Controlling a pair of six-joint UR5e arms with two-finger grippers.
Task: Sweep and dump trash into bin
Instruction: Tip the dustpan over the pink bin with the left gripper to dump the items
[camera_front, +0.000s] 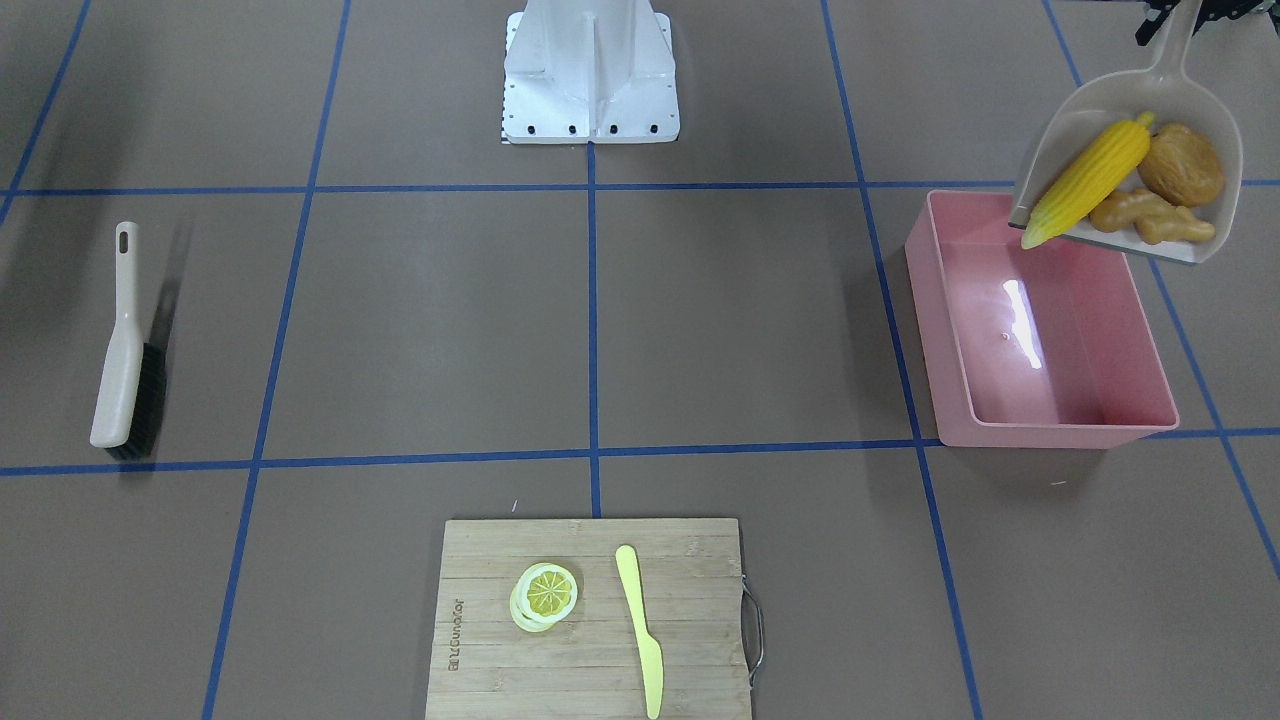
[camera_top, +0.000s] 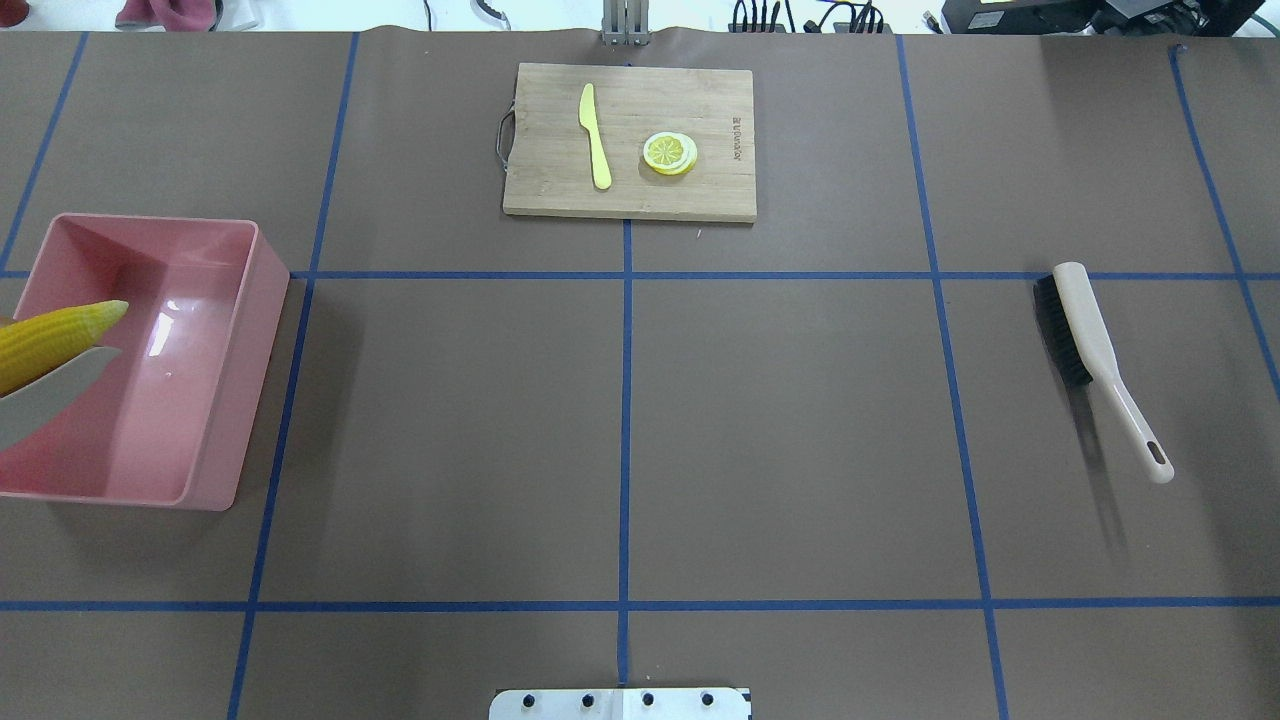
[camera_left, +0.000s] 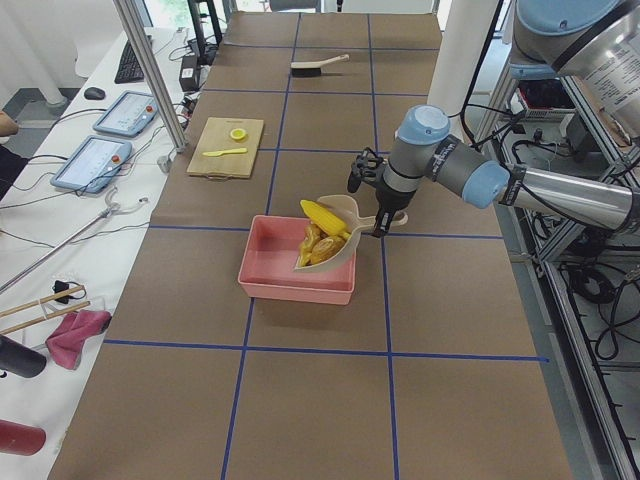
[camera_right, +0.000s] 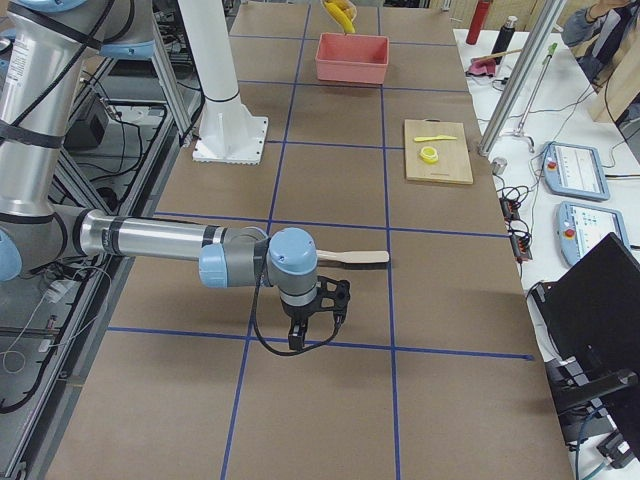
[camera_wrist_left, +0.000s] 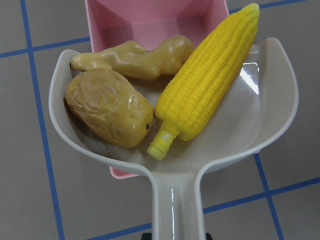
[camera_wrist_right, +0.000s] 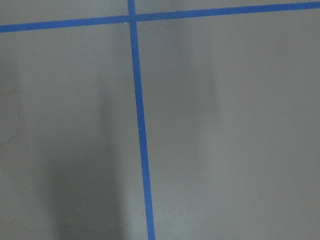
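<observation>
I am at the dumping step. My left tool is clamped on the dustpan handle, with the corn cob, potato and ginger root lying in it over the bin edge. Next, I think, I must tip it forward. My right tool hangs over the counter; its state I cannot tell.

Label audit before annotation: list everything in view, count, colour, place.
bin: 1, pink, robot's left
dustpan: 1, beige, raised over bin
corn cob: 1, yellow, in dustpan
potato: 1, brown, in dustpan
ginger root: 1, tan, in dustpan
brush: 1, beige, black bristles, robot's right
cutting board: 1, wooden, far middle
lemon slices: small stack, yellow, on board
knife: 1, pale yellow, on board
left end effector: 1, black, holding dustpan handle
right end effector: 1, black, above table; grip state unclear
</observation>
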